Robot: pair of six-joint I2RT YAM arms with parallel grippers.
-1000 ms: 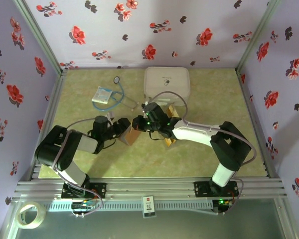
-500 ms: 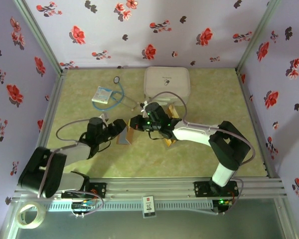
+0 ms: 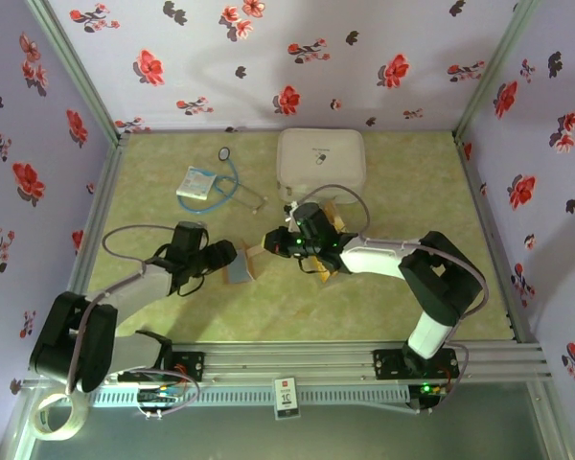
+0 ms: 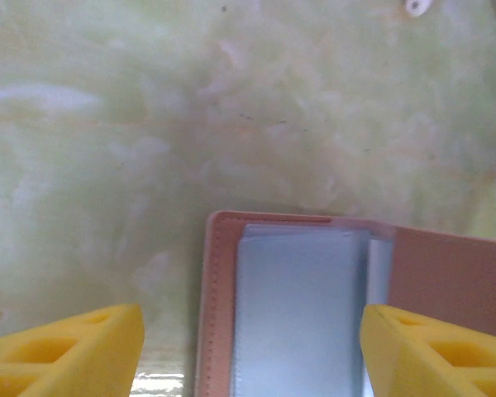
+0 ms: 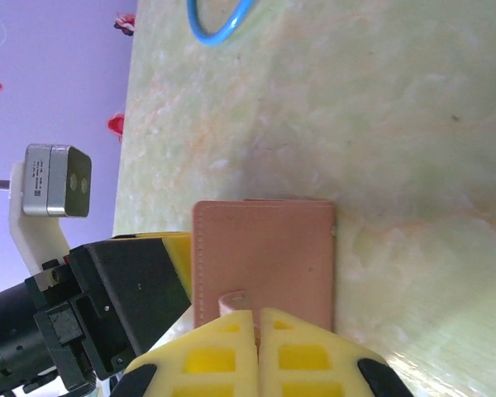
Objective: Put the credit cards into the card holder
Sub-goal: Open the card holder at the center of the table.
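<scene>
Step was staging the reddish-brown leather folding card holder [image 4: 446, 273]. My left gripper [image 4: 252, 339] straddled it, fingers apart. My right gripper [image 5: 258, 331] sat pinched together over its cover. Next move probably needed a tan flat credit card [image 3: 328, 274].

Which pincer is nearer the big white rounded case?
Right. The right pincer sits near-left of the big white rounded case; the left pincer lies farther out in that direction.

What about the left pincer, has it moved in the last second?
Yes. The left pincer has drawn back slightly to the left and toward the near edge, farther from the white case.
</scene>
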